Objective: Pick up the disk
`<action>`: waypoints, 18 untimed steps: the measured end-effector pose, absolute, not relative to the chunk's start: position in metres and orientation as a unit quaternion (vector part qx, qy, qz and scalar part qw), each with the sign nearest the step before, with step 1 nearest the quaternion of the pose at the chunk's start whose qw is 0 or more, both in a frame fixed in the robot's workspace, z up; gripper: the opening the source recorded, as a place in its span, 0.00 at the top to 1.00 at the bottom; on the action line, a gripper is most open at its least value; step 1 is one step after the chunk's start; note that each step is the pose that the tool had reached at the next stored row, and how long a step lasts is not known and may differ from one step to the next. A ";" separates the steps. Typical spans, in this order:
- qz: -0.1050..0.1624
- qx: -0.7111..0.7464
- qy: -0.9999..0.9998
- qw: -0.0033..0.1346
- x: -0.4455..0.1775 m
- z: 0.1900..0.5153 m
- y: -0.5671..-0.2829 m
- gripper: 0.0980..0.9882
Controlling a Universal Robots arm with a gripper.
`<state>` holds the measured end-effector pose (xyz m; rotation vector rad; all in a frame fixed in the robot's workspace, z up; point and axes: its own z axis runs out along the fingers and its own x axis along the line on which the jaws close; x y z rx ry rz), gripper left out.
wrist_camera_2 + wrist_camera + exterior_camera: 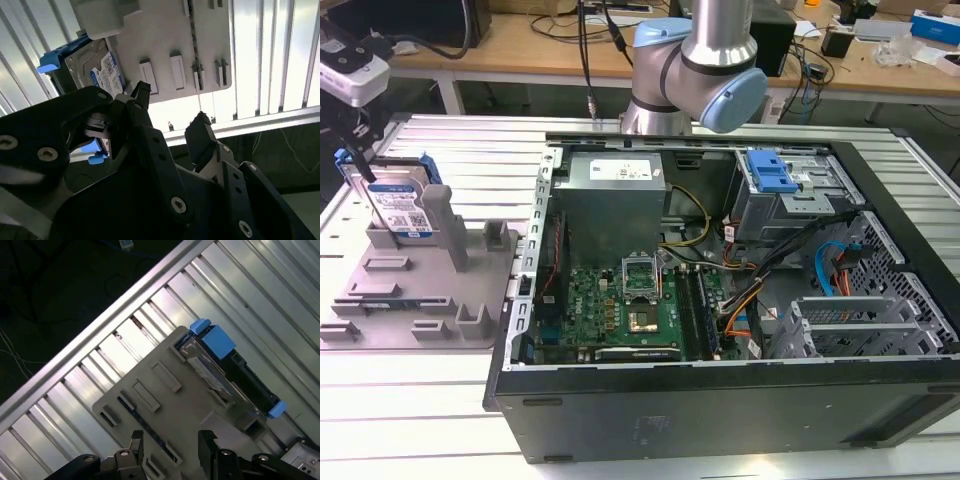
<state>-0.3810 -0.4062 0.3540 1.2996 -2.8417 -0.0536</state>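
**Exterior view.** An open computer case (720, 400) lies on its side on a ribbed aluminium worktop (470, 140). A grey holder tray (420, 300) with upright posts lies just beside the case, at the exterior view's left. The disk (398, 205) stands on edge at the tray's rear, on the side away from the case, and grey posts flank it. Its blue-and-white label faces the camera, and blue rails run along its edges. The gripper (350, 145) hangs above that end of the tray, close over the disk's upper edge. Whether it touches the disk cannot be told from this view. The arm (705, 60), silver with pale blue joint caps, stands beyond the case. Inside the case, a motherboard (620, 300) and a grey power supply (615, 195) occupy the half nearer the tray. A blue drive-bay bracket (770, 172) sits in the half farther from the tray.

**Both wrist views.** The jaws stand open. The two dark fingers (200, 130) are spread apart with nothing between them, and the tray's flat surface (165, 30) shows through the gap. The disk (100, 70) sits at the tray's edge, off to one side of the gap, and neither finger grips it. In the first wrist view the disk (207, 372) again stands at the tray's rim (165, 405), with its blue rail ends projecting past the rim over the worktop slats (250, 290).
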 end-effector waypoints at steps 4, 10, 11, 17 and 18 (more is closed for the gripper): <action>-0.017 0.471 -0.882 0.009 -0.381 0.354 -0.406 0.48; -0.016 0.532 -0.847 0.010 -0.381 0.354 -0.406 0.48; -0.016 0.545 -0.838 0.011 -0.381 0.354 -0.406 0.48; -0.014 0.619 -0.785 0.012 -0.381 0.354 -0.406 0.48; -0.014 0.630 -0.777 0.012 -0.381 0.354 -0.406 0.48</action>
